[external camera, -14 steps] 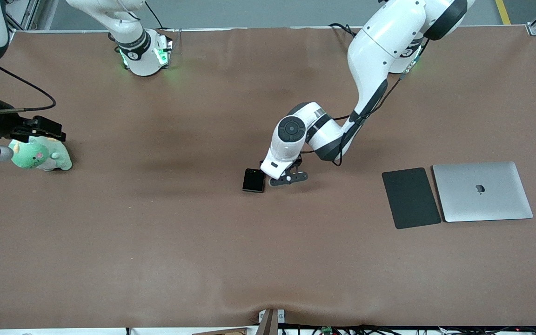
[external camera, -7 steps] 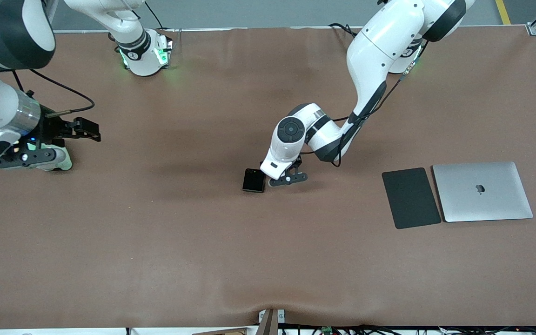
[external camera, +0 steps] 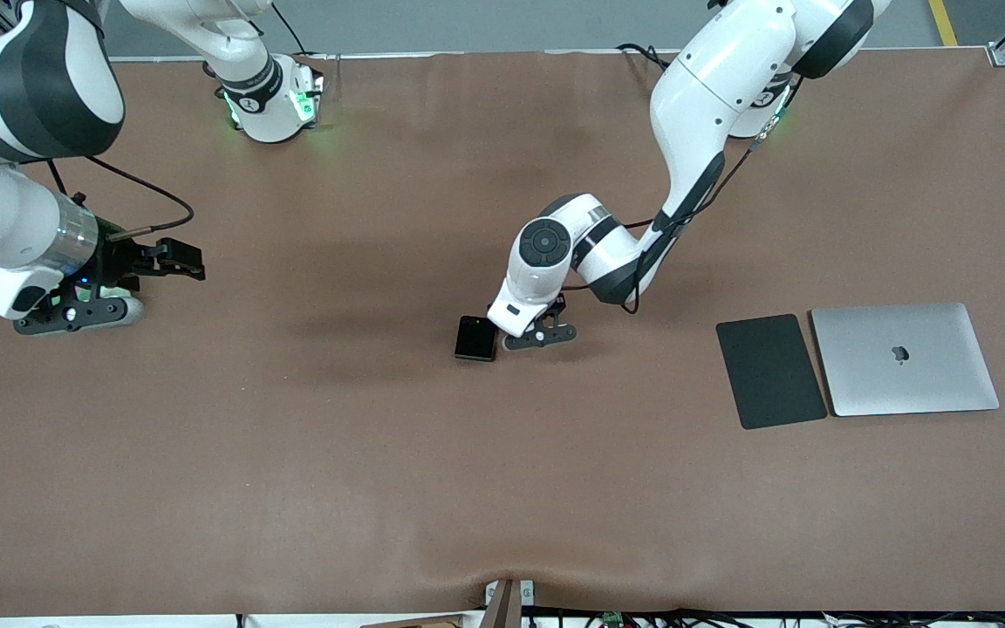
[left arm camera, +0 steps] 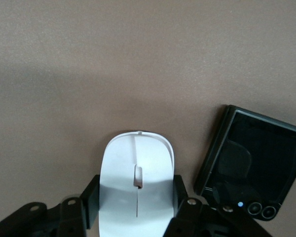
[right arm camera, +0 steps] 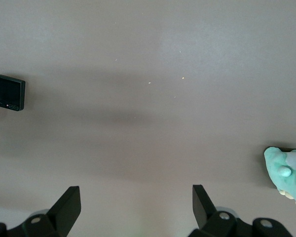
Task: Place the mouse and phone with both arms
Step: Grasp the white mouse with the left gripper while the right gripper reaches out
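Broadly, a wide brown matte table cover (external camera: 363, 453) fills the front view, with grey floor along its top edge. Toward the left arm's end lie a flat dark-grey rectangular mouse pad (external camera: 770, 371) and, just beside it at its 3 o'clock, a closed silver laptop (external camera: 904, 358).

Near the table's middle, the left gripper (left arm camera: 136, 207) is down at the cover, its fingers (left arm camera: 183, 211) pinching the small white glossy oval mouse (left arm camera: 136, 190), which has a thin grey line down its middle. Just beside the mouse, toward the right arm's end, lies the small black, nearly square phone (external camera: 475, 337) with rounded corners and a glossy face, flat on the cover.

At the right arm's end, the right gripper (right arm camera: 136, 207) hovers with fingers spread wide, holding nothing, beside a pale green soft toy (right arm camera: 288, 175).
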